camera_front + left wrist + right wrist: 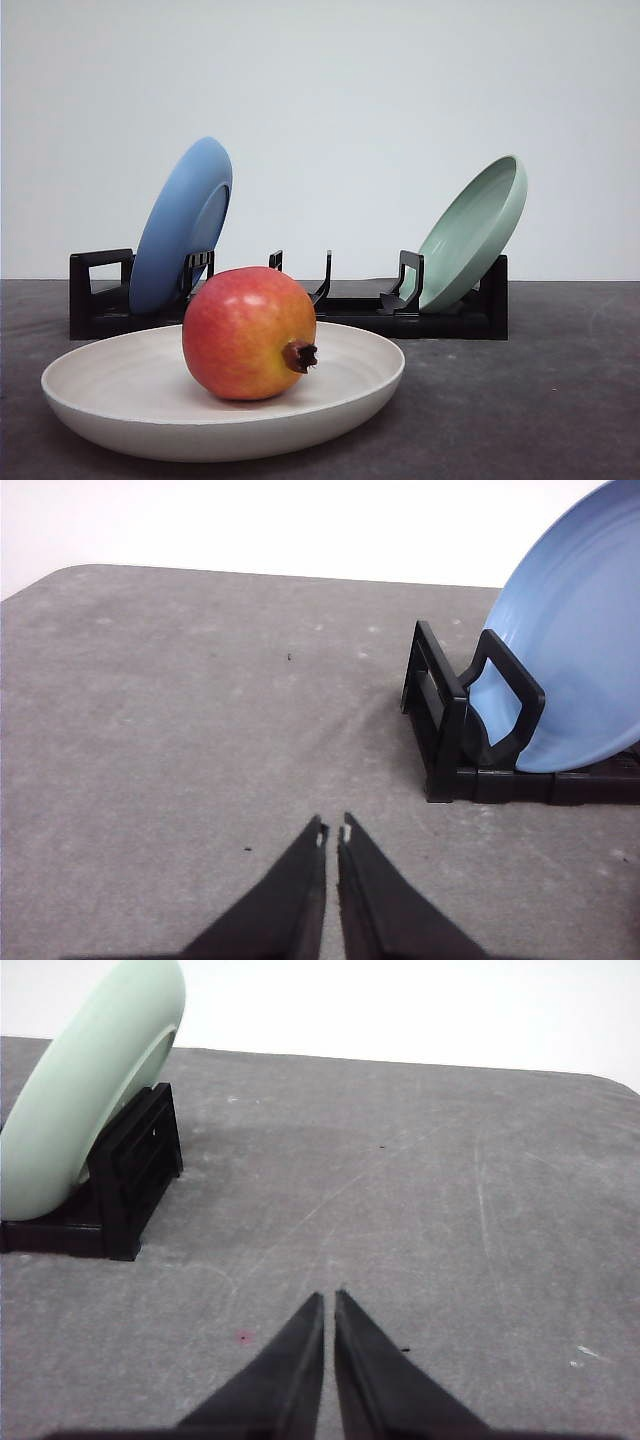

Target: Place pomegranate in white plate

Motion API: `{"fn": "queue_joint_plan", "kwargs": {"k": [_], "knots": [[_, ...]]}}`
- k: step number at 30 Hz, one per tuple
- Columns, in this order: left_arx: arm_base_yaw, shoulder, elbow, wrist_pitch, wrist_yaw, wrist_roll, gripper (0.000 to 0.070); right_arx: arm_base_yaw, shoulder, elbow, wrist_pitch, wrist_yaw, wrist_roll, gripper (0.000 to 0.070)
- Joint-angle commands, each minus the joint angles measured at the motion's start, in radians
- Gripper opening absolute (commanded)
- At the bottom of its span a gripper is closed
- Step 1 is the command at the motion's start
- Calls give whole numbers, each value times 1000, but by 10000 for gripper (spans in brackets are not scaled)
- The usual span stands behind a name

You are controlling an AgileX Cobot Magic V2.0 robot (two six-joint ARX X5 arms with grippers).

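Note:
The pomegranate (248,333), red fading to yellow-orange with a dark crown tip toward the right, rests inside the white plate (100,390) at the near centre-left of the table in the front view. My left gripper (333,833) is shut with nothing in it, hovering over bare grey table beside the rack's end. My right gripper (329,1301) is likewise shut and holds nothing, above bare table by the other end of the rack.
Behind the white plate stands a black dish rack (95,290). A blue plate (180,225) leans in its left slot, and a pale green plate (475,230) leans in its right slot. The grey tabletop (560,400) stretches to the right.

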Motion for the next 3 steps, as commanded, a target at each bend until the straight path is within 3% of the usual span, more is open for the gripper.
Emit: {"fn": "queue_joint_plan", "kwargs": {"k": [1, 3], "knots": [[1, 0, -11, 0, -2, 7, 0, -1, 0, -5, 11, 1, 7, 15], [1, 0, -11, 0, -2, 7, 0, -1, 0, -5, 11, 1, 7, 15]]}}
